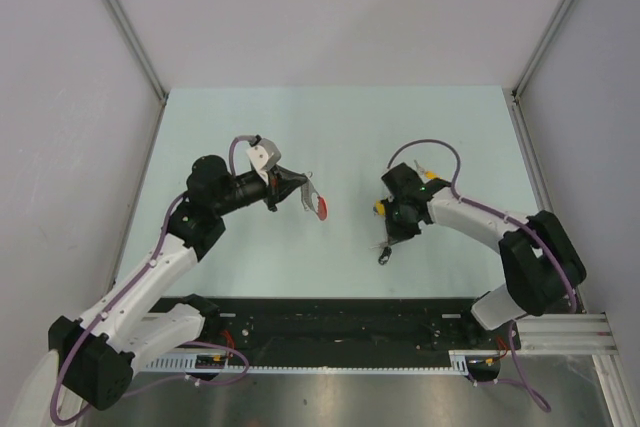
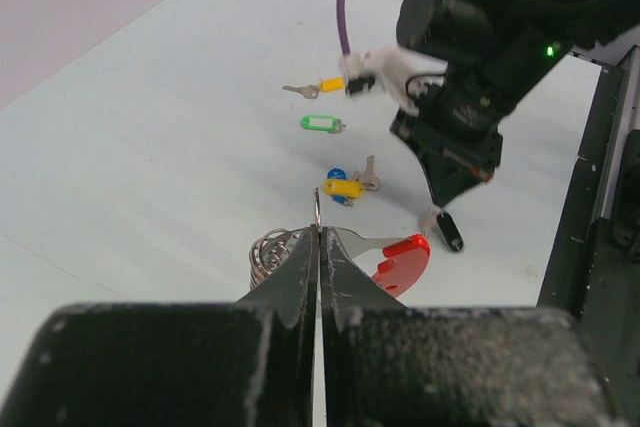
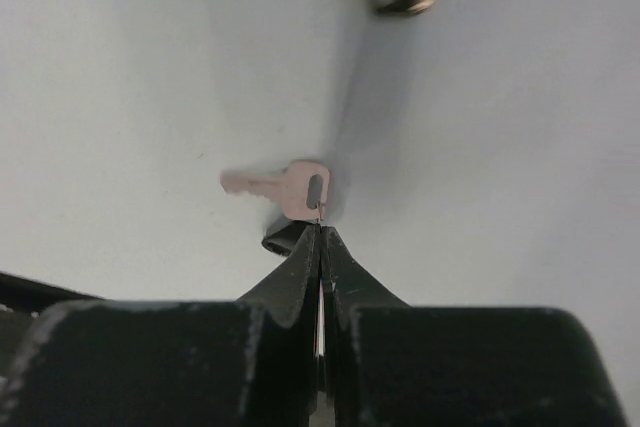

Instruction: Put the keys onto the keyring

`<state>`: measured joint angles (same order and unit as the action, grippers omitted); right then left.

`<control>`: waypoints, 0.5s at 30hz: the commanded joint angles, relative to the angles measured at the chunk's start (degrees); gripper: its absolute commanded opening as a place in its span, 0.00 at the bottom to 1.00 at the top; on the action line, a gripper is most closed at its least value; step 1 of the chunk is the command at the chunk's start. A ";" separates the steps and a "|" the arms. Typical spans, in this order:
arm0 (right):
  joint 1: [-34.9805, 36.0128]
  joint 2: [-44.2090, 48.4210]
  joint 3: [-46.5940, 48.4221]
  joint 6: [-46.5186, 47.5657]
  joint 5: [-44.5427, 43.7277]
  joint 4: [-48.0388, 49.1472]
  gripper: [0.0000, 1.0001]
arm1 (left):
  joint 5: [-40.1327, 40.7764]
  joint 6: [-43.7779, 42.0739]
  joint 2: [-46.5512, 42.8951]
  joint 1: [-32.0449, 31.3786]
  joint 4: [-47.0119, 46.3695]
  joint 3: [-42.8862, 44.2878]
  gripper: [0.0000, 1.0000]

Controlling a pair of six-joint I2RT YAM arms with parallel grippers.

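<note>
My left gripper [image 1: 300, 190] is shut on the keyring and holds it above the table. In the left wrist view the grey chain coil [image 2: 268, 252] shows left of the closed tips [image 2: 318, 232] and the red tag [image 2: 405, 255] to their right; the tag also shows in the top view [image 1: 322, 207]. My right gripper [image 1: 386, 240] is shut on the black-headed key [image 1: 383, 255], to the right of the tag. In the right wrist view the metal blade [image 3: 285, 187] and black head [image 3: 283, 240] hang at the closed tips [image 3: 320, 227]. The same key shows in the left wrist view [image 2: 450, 232].
On the table beyond the keyring lie the blue-and-yellow key [image 2: 345, 187], the green key [image 2: 320, 124] and the yellow key [image 2: 325, 85]. The blue-and-yellow key sits beside the right gripper [image 1: 380, 207]. A black rail [image 1: 350, 332] runs along the near edge.
</note>
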<state>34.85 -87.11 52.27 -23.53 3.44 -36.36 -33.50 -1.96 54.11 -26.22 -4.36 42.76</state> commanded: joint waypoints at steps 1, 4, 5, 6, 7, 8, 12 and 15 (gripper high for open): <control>-7.75 7.81 1.78 2.52 -7.01 -0.46 0.00 | 0.19 -0.59 -1.72 0.38 -1.35 2.85 0.00; -11.54 10.81 1.87 2.79 -13.17 -1.43 0.00 | 0.19 -0.50 -1.64 0.38 -1.35 2.94 0.00; -12.17 12.13 1.96 2.70 -14.50 -1.61 0.00 | 0.27 -0.50 -1.64 0.38 -1.44 2.94 0.00; -12.61 12.66 1.87 2.61 -15.73 -1.78 0.00 | 0.27 -0.59 -1.55 0.38 -1.44 2.85 0.00; -13.14 12.93 1.87 2.26 -17.23 -1.96 0.00 | 0.27 -0.51 -1.46 0.38 -1.44 2.85 0.01; -13.23 12.67 1.61 1.82 -17.76 -1.70 0.00 | 0.27 -0.42 -1.55 0.38 -1.53 2.85 0.00; -13.14 8.55 0.12 -1.25 -16.98 -1.70 0.00 | 0.27 -0.42 -1.55 0.38 -1.44 2.85 0.00; -11.21 5.74 -1.55 -4.59 -15.31 -1.35 0.00 | 0.45 -0.59 -1.37 0.38 -1.35 2.77 0.00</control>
<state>21.87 -78.04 52.36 -23.88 -11.33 -37.17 -33.15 -1.96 53.71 -26.22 -3.66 42.76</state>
